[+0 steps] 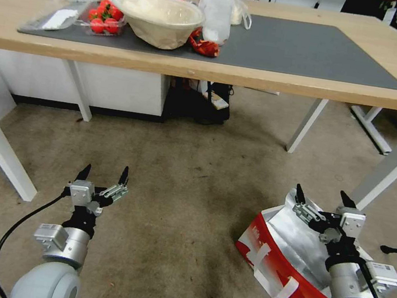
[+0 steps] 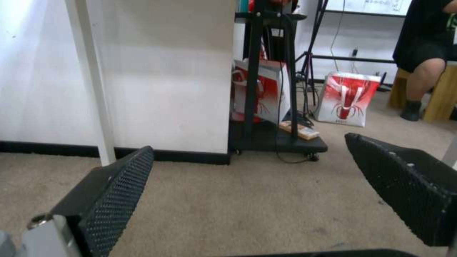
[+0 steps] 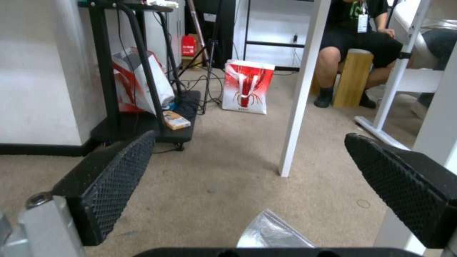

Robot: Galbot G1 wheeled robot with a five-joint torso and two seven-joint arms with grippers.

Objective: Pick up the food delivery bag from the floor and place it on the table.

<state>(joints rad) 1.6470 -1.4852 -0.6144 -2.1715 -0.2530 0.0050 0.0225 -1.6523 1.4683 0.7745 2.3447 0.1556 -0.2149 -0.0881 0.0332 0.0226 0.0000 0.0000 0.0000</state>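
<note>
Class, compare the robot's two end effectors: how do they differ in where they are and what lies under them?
The left end effector hangs over bare carpet; the right end effector hangs above the open top of the food delivery bag. The left sits clear of the bag; the right overlaps its foil lining. Both are open, holding nothing, pointing toward the table.

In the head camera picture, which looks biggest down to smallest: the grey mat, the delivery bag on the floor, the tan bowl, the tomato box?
1. Grey mat.
2. Food delivery bag, partly hidden by the right arm.
3. Tan bowl.
4. Tomato box.
The bag lies nearer the camera, so its rank above the bowl is clear.
</note>
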